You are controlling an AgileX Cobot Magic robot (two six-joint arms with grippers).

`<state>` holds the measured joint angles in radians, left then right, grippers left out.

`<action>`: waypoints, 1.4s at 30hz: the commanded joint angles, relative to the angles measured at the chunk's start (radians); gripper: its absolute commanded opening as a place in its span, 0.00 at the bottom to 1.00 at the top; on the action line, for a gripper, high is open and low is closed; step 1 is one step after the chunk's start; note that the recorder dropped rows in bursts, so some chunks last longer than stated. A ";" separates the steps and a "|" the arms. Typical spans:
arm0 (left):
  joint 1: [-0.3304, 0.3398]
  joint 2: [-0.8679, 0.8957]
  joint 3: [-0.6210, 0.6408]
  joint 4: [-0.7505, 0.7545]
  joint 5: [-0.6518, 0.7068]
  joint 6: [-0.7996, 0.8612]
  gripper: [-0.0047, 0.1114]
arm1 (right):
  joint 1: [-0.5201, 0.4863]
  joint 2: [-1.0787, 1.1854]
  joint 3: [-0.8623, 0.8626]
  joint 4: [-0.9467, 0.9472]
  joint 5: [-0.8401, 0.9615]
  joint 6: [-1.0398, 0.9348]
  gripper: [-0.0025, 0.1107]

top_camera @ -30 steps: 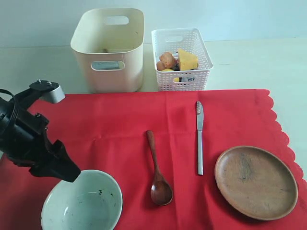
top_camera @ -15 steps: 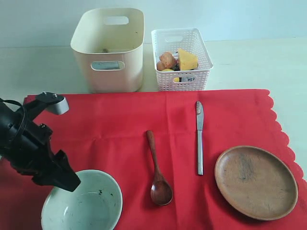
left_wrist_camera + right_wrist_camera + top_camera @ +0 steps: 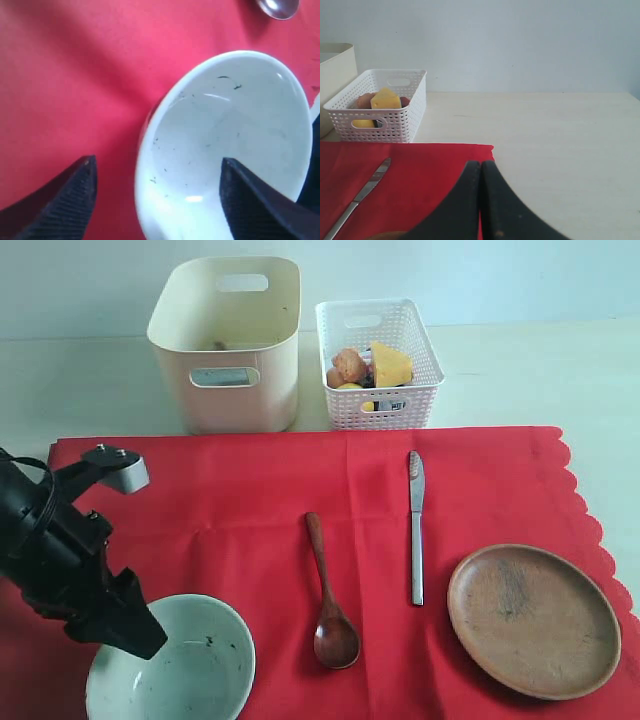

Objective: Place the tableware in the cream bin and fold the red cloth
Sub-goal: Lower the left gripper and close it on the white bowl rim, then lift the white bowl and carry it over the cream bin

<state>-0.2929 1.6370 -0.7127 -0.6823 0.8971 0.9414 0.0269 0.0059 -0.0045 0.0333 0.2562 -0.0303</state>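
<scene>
Pale speckled bowl (image 3: 178, 668) sits low at the left near edge of the red cloth (image 3: 250, 500), whitish with dark flecks inside. Left gripper (image 3: 128, 625) is released and spread wide across its rim, one finger over cloth, one over the bowl's inside. Right gripper (image 3: 481, 200) is clenched on nothing, near the cloth's corner. Dark wooden spoon (image 3: 330, 610) lies near the bowl; knife (image 3: 416, 530) and brown plate (image 3: 533, 620) lie farther right, all apart. Cream bin (image 3: 240, 390) and white basket (image 3: 380, 405) stand past the cloth's far edge. Bare counter (image 3: 520, 370) lies beyond the scalloped right edge.

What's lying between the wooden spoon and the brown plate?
The silver knife lies there on the red cloth, touching neither the spoon nor the plate. The exterior view shows it.
</scene>
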 commanded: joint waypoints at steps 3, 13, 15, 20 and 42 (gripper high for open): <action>-0.100 -0.001 0.003 0.098 -0.095 -0.068 0.62 | -0.004 -0.006 0.005 0.002 -0.012 -0.003 0.02; -0.117 0.002 0.003 0.127 -0.157 -0.091 0.40 | -0.004 -0.006 0.005 0.002 -0.012 -0.003 0.02; -0.117 0.011 0.003 0.131 -0.177 -0.091 0.27 | -0.004 -0.006 0.005 0.002 -0.012 -0.003 0.02; -0.117 0.017 0.003 0.131 -0.199 -0.089 0.04 | -0.004 -0.006 0.005 0.002 -0.012 -0.003 0.02; -0.117 -0.236 -0.013 0.119 -0.230 -0.090 0.04 | -0.004 -0.006 0.005 0.002 -0.012 -0.003 0.02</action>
<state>-0.4065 1.4458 -0.7105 -0.5597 0.6897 0.8551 0.0269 0.0059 -0.0045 0.0333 0.2562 -0.0303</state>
